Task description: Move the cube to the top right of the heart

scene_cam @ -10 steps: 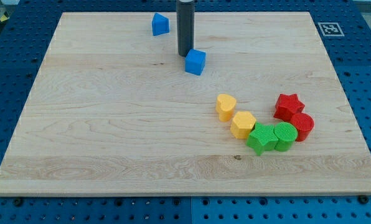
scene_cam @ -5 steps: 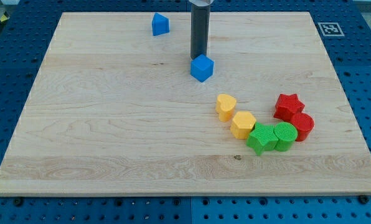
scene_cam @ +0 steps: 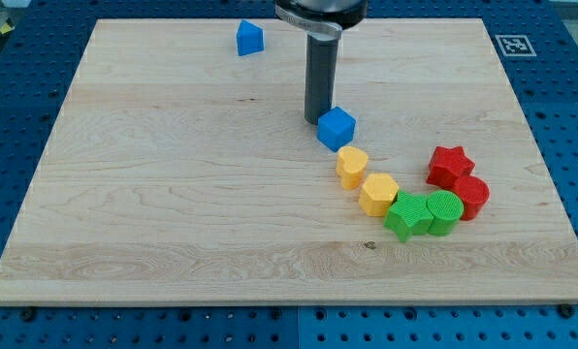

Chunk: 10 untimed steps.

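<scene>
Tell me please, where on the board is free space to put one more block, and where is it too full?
Free: the board's whole left half, below the small blue block, and the strip under the green blocks. Crowded: the curved row from blue cube, with my tip at its upper left, past yellow heart to the red blocks.

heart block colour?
Yellow; the heart shows in the camera view, just below the blue cube.

Bright, even light falls from overhead on the pale table point(scene_cam: 173, 213), leaving only short soft shadows beneath the blocks, no glare, and sharp focus from edge to edge.
</scene>
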Each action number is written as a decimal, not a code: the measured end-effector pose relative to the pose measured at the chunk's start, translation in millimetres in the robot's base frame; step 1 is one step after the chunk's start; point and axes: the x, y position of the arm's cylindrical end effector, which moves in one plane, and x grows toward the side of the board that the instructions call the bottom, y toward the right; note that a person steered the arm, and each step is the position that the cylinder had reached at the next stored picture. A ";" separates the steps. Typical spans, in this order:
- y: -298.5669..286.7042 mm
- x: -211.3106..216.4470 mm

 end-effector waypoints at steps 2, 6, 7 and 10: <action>-3.9 1.0; -1.2 9.5; -1.2 -5.0; 18.7 25.1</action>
